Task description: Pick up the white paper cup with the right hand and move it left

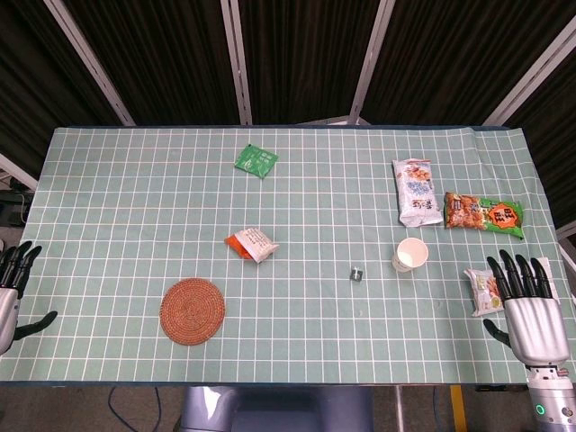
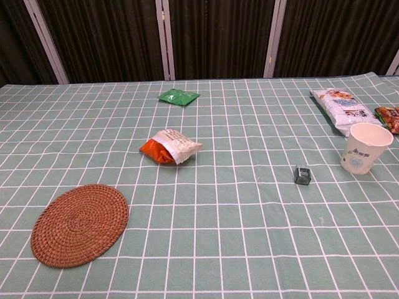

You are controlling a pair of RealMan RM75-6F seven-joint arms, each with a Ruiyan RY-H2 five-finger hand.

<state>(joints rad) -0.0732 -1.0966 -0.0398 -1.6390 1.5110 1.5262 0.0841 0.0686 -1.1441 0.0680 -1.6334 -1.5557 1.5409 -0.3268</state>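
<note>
Head view: white paper cup (image 1: 409,255) stands upright, mouth up, right of table centre. Right hand (image 1: 525,304) sits at the near right edge, fingers apart, holding nothing; cup lies left and slightly far of its fingertips, well apart. A snack packet (image 1: 483,291) is just beside that hand. Left hand (image 1: 13,286) at the near left edge, also released, is much farther off.

Chest view: cup at right, near a small dark cube (image 2: 302,175); neither hand shows. Green checked cloth (image 2: 224,224), dark curtains behind.
</note>
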